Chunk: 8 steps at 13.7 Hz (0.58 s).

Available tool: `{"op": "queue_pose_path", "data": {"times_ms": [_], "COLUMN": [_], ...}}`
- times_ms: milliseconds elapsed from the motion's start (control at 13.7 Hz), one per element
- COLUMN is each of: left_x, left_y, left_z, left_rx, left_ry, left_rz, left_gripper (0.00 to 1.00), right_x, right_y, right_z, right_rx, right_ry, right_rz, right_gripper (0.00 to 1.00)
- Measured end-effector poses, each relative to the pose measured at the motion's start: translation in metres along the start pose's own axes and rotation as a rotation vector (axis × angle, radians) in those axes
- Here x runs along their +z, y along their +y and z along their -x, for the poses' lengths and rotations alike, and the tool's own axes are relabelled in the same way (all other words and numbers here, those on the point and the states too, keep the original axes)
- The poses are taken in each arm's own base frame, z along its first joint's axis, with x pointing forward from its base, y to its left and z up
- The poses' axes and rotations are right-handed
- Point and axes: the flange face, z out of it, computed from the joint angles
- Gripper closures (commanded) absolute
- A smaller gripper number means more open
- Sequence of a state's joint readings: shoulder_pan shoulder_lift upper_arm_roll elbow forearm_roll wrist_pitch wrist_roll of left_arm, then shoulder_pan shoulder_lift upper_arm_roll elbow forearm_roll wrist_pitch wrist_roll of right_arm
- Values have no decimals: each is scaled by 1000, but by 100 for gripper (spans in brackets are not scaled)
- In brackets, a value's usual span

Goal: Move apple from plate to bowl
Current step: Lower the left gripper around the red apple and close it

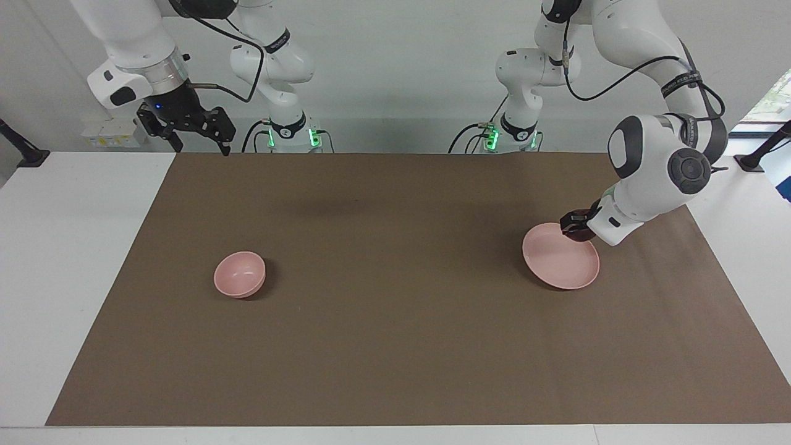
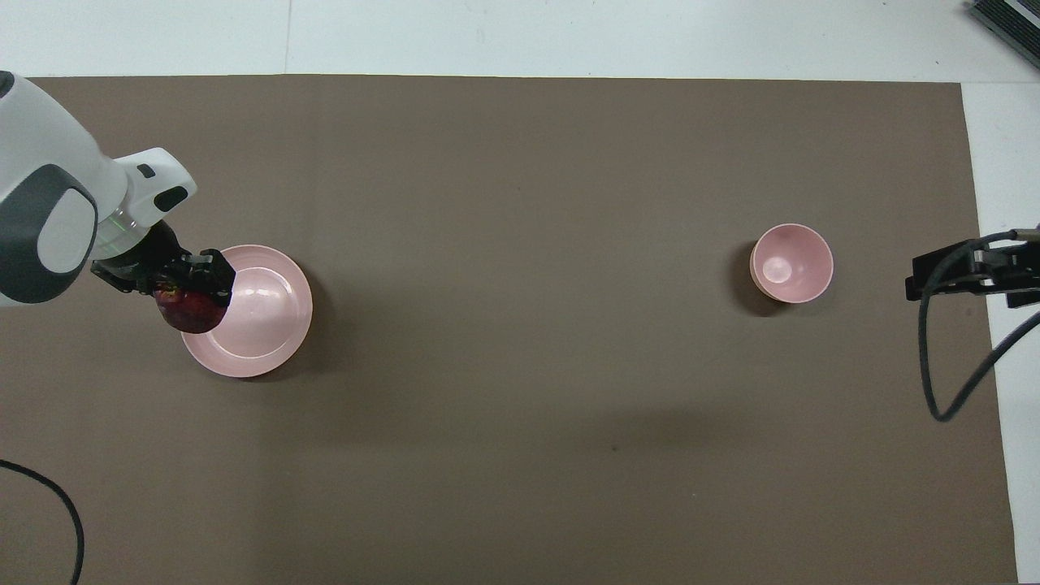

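Note:
My left gripper [image 1: 579,226] [image 2: 192,294] is shut on the dark red apple [image 1: 581,233] [image 2: 190,310] and holds it in the air over the plate's rim. The flat pink plate [image 1: 559,259] [image 2: 264,313] lies bare on the brown mat toward the left arm's end of the table. The small deep pink bowl [image 1: 240,274] [image 2: 791,262] stands toward the right arm's end, with nothing in it. My right gripper [image 1: 198,131] waits high over the mat's end edge by the bowl, jaws open and holding nothing.
A brown mat [image 1: 395,346] covers most of the white table [image 1: 74,247]. A black cable [image 2: 946,382] loops down from the right arm at the table's end. Another cable [image 2: 49,496] curves by the left arm's side.

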<state>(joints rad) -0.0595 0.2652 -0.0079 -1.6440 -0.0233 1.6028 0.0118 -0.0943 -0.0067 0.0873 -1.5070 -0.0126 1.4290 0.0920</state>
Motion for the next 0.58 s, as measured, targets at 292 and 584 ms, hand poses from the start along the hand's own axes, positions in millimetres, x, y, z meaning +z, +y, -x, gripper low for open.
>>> {"op": "queue_pose_path", "data": {"times_ms": [292, 584], "left_x": [-34, -50], "left_y": [4, 15], "left_z": [9, 20], "left_rx": [6, 26], "left_ry": [7, 10], "left_rz": [0, -2], "left_gripper": [100, 100], "right_x": [0, 0], "right_y": [0, 0], "right_z": [0, 0], "right_rx": [0, 0], "right_ry": [0, 0], "right_rz": [0, 0], "right_gripper": [0, 0]}}
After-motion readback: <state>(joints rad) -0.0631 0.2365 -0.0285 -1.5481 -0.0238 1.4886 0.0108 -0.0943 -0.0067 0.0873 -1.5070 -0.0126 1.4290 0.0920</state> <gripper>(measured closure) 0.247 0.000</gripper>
